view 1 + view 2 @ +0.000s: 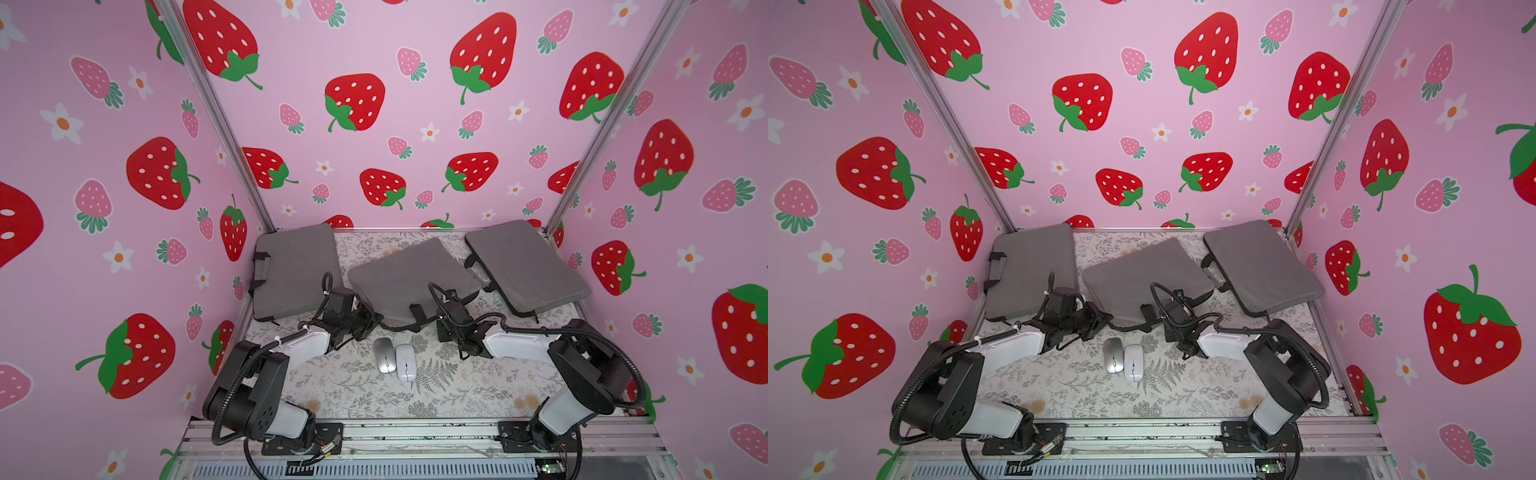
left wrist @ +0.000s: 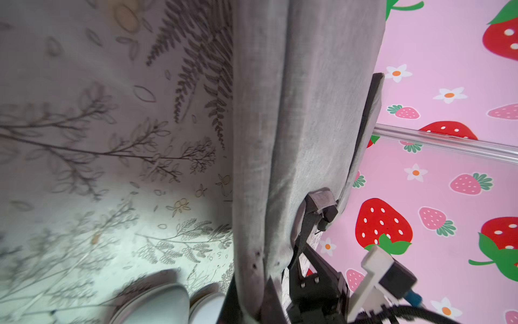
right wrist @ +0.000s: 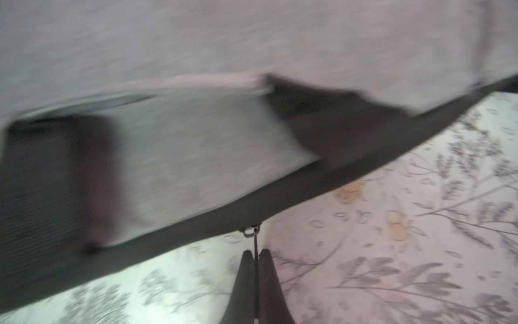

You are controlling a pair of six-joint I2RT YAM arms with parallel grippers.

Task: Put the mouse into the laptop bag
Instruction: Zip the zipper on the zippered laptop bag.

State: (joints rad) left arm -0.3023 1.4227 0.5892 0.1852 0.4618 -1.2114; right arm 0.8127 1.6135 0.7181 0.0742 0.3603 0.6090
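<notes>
In both top views your silver mouse (image 1: 385, 354) and white mouse (image 1: 405, 362) lie between left gripper (image 1: 370, 322) and right gripper (image 1: 442, 328), outside the middle laptop bag (image 1: 411, 278). Left wrist: clenched on bag edge, mice beside. Right wrist: pinching the zipper pull (image 3: 249, 232).

Just ahead of my right gripper (image 3: 255, 252) the laptop bag (image 3: 196, 157) smears into blur. My left wrist view clips a mouse (image 2: 157, 305) and its neighbour (image 2: 208, 307).

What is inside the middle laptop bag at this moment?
Nothing inside shows: the middle laptop bag is covered by its own grey fabric. The silver mouse and white mouse lie outside, on the tablecloth. The right pincer pinches the zipper pull.
</notes>
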